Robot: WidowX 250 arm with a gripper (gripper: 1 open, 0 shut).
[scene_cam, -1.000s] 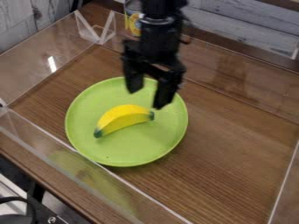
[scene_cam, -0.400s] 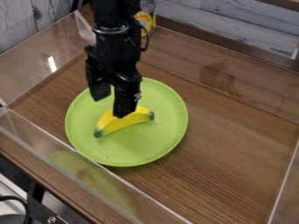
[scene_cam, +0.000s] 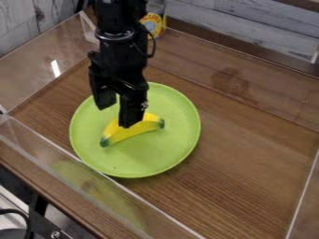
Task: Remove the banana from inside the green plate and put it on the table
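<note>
The yellow banana (scene_cam: pixel 130 130) lies inside the lime-green plate (scene_cam: pixel 169 149) on the wood-grain table (scene_cam: pixel 249 159). Its middle is hidden behind my black gripper (scene_cam: pixel 116 110), which hangs straight down over it. The gripper is open, one finger (scene_cam: pixel 103 99) on the left side and the other finger (scene_cam: pixel 132 114) over the banana's middle. I cannot tell whether the fingers touch the banana. The banana's dark tips stick out toward the lower left and the right.
Low clear acrylic walls (scene_cam: pixel 37 149) border the table on all sides. A clear stand (scene_cam: pixel 100 28) and a small yellow object (scene_cam: pixel 152 21) sit at the back behind the arm. Bare wood lies to the right of the plate.
The gripper has moved left from the plate's back rim and come down over the banana's middle. It stayed open, and the banana has not moved.
</note>
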